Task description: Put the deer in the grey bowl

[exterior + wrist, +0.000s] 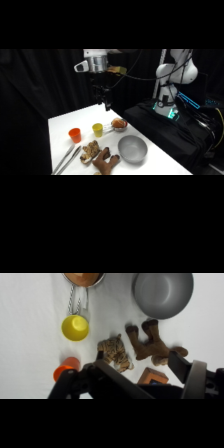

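The deer (106, 161), a dark reddish-brown plush with limbs spread, lies near the table's front edge, just left of the grey bowl (132, 149). In the wrist view the deer (152, 344) lies below the grey bowl (162, 294), close to its rim and outside it. My gripper (106, 102) hangs high over the table's far part, well apart from both. Seen from the wrist, the gripper (137, 361) is open, its fingers spread wide with nothing between them.
A tan speckled plush (90, 151) (116, 353) lies right beside the deer. An orange cup (75, 134), a yellow cup (97, 129) and a small dish (119, 123) stand behind them. Metal tongs (67, 159) lie at the front left edge.
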Robot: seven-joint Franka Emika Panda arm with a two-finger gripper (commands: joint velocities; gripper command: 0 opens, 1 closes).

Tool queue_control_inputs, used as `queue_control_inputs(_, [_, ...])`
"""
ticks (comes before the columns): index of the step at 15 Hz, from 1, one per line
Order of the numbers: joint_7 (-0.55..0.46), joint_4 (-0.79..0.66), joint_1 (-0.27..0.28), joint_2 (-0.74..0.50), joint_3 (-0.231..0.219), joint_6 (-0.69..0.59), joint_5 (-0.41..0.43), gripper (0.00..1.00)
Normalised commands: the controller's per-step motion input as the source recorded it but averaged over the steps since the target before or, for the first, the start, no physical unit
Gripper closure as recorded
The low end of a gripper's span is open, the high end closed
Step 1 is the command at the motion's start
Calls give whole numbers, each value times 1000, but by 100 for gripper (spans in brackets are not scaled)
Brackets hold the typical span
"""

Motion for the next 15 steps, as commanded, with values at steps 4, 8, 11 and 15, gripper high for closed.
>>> queue_control_inputs(4, [7,74,-7,90,22,48,-1,0])
queue_control_inputs(8, [37,193,18,234,47,124,4,0])
queue_control_inputs(11, [81,262,58,316,71,158,-5,0])
queue_control_inputs(15, [103,294,69,351,53,143,-57,0])
